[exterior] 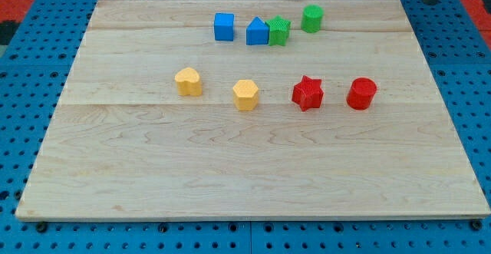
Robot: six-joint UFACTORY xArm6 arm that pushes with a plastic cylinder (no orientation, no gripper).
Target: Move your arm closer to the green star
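Observation:
The green star (278,31) sits near the board's top edge, touching a blue house-shaped block (258,32) on its left. A green cylinder (311,18) stands just up and right of the star. My rod shows only as a short dark stub at the view's top right corner. My tip (434,3) is off the wooden board (230,169), far to the right of the green star and slightly above it.
A blue cube (223,26) stands left of the blue house block. Across the middle lie a yellow heart (188,81), a yellow hexagon (245,94), a red star (308,93) and a red cylinder (361,94). A blue pegboard surrounds the board.

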